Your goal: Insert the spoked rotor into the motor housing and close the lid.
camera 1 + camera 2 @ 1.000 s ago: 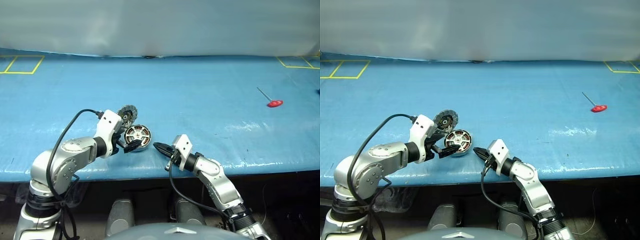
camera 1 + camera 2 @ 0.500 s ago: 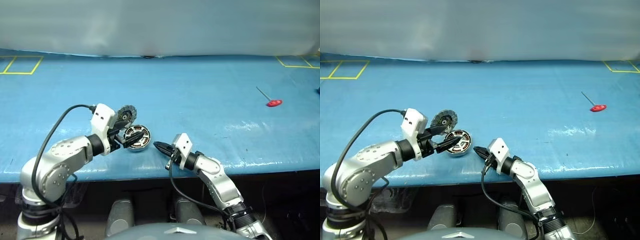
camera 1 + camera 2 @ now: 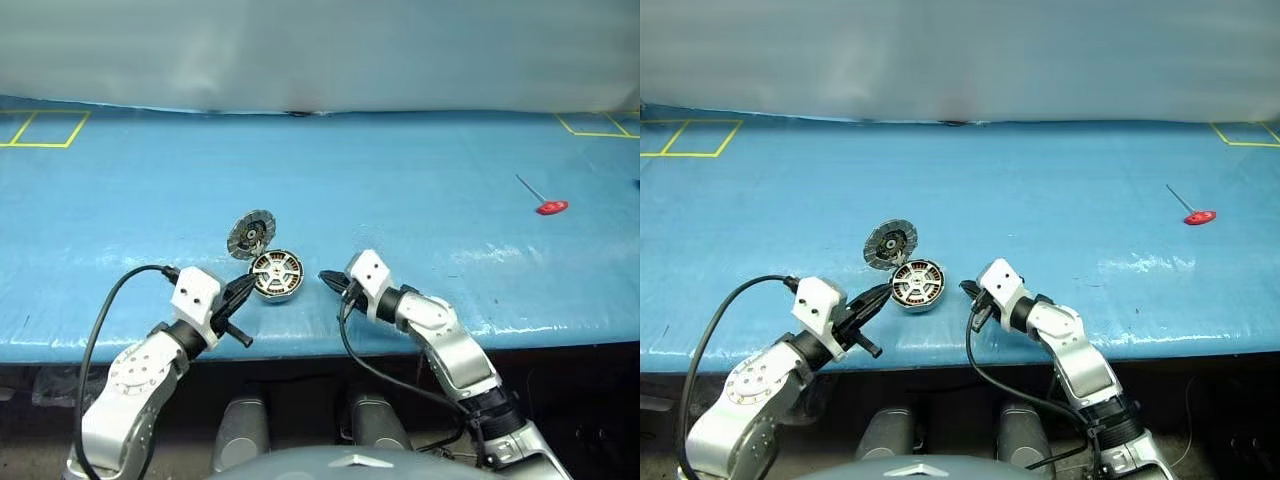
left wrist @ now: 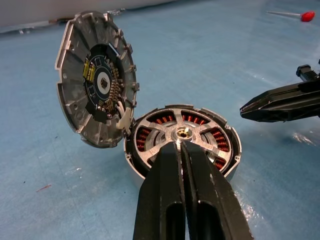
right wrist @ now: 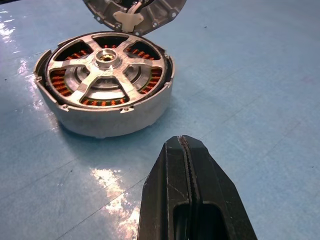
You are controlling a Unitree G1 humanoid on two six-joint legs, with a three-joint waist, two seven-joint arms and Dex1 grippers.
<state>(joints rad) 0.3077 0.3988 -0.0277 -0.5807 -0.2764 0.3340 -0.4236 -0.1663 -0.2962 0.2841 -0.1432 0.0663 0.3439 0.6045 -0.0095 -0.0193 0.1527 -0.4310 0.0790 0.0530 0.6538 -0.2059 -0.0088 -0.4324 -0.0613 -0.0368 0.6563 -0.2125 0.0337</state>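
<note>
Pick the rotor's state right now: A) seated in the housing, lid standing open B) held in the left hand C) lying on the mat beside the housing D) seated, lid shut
A: the spoked rotor sits inside the motor housing over the copper windings, and the lid stands tilted open at its rim.

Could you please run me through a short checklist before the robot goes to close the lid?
1. Spoked rotor seated in the motor housing: ok, it lies level inside the rim.
2. Lid free to swing: ok, it stands open, tilted up at the hinge side.
3. Left pincer empty: ok, shut on nothing, just short of the housing.
4. Right pincer empty: ok, shut, apart from the housing.
5. Housing flat on the blue table: ok.
6. Hinge sound: cannot tell.
</note>
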